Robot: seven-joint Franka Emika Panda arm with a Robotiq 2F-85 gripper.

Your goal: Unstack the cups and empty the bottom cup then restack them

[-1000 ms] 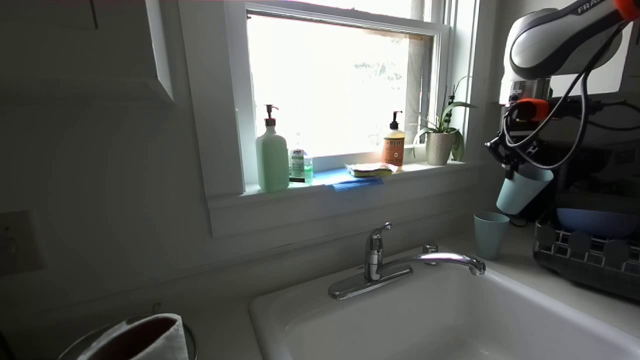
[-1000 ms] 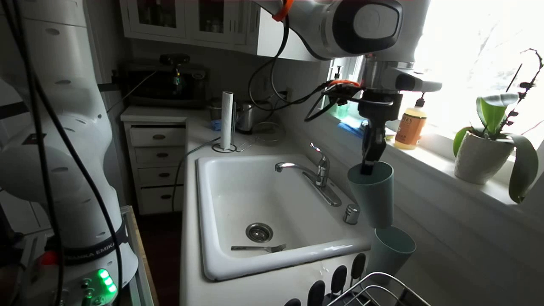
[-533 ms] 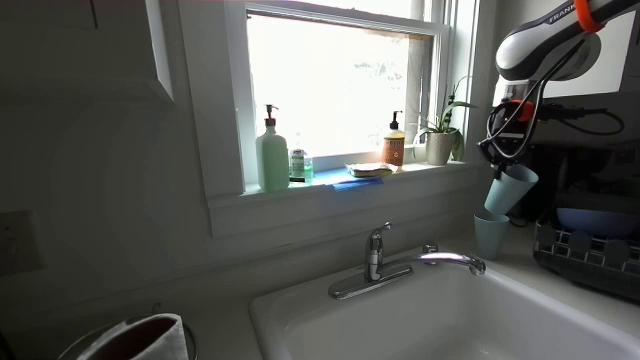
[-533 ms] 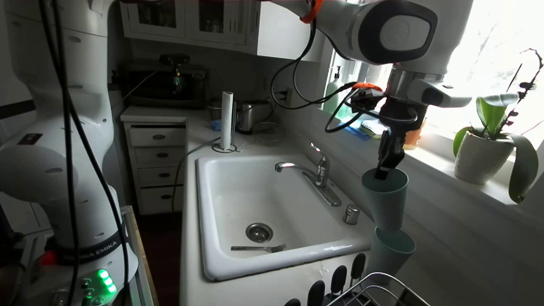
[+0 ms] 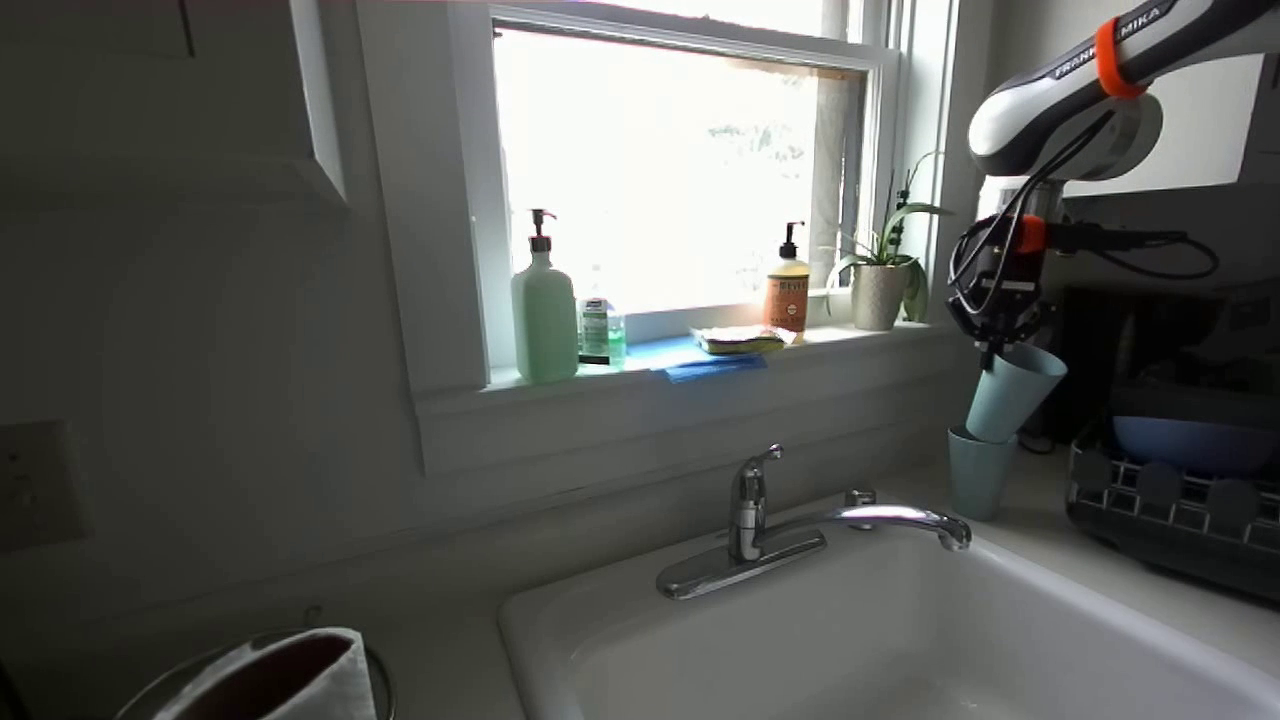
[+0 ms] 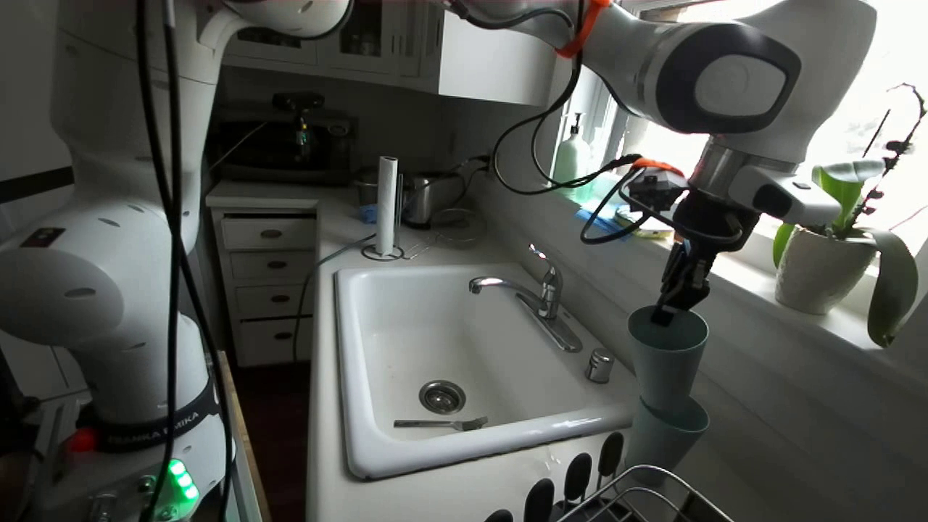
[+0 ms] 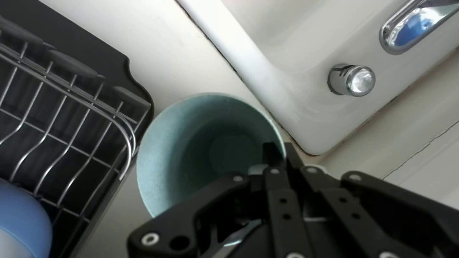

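Two pale blue cups are in view. My gripper point(image 5: 988, 357) is shut on the rim of the upper cup point(image 5: 1018, 390), one finger inside and one outside, as the wrist view shows at the gripper point(image 7: 284, 150). The held cup point(image 7: 172, 143) looks empty inside and is tilted. The lower cup point(image 5: 980, 482) stands upright on the counter between sink and dish rack. In both exterior views the held cup point(image 6: 665, 370) has its base at the mouth of the lower cup point(image 6: 656, 444); how far inside is hard to tell. The lower cup is hidden in the wrist view.
The dish rack point(image 7: 68, 93) with a blue bowl point(image 7: 21, 218) stands beside the cups. The sink point(image 6: 348, 362) with faucet point(image 6: 551, 290) and a fork point(image 6: 442, 423) lies on the other side. The windowsill holds a potted plant point(image 6: 823, 268) and several bottles near the arm.
My gripper has carried the held cup sideways over the lower cup, then down, so its base now overlaps the lower cup's mouth. The lower cup has not moved.
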